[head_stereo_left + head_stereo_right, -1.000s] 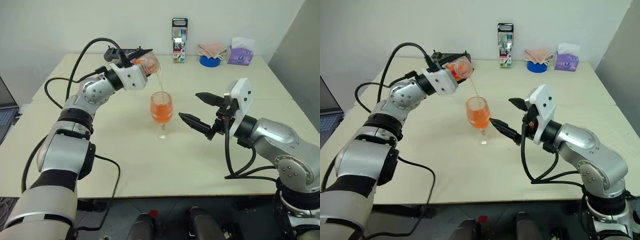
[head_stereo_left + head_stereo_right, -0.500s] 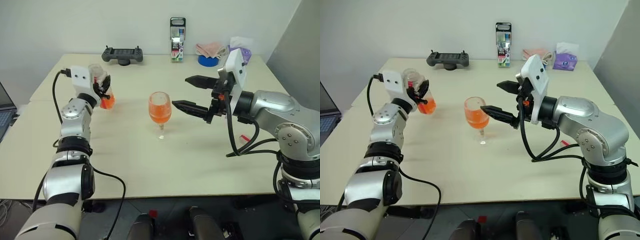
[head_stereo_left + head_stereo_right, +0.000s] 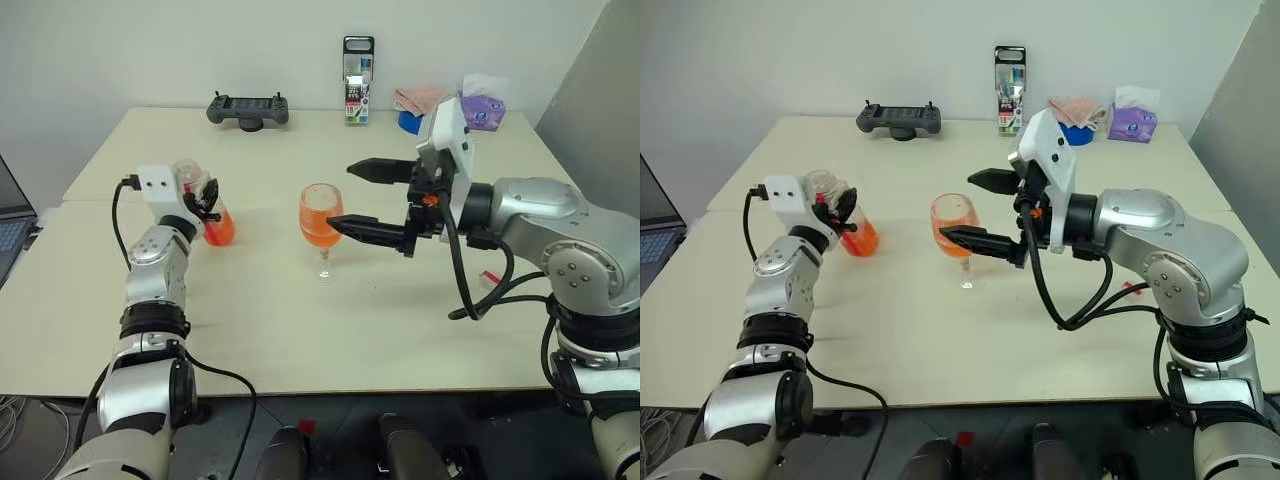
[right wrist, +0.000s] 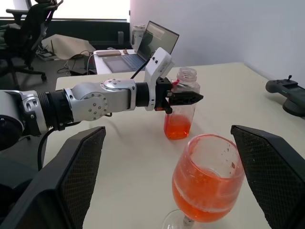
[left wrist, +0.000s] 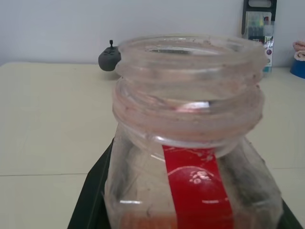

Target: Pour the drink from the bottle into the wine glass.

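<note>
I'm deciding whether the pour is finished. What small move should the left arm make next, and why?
Probably lower the bottle onto the table and then open the left claw. The bottle is upright, uncapped, with only a little drink left at the bottom, while the wine glass already holds a good fill. Whether the bottle's base touches the table cannot be told.

Uncapped bottle (image 3: 209, 208) upright (drink (image 4: 177, 127) low), wine glass (image 3: 321, 216) half-full, mid-table

Probably an office: laptop (image 4: 159, 37), swivel chair (image 4: 33, 19), desks (image 4: 109, 55).
</note>
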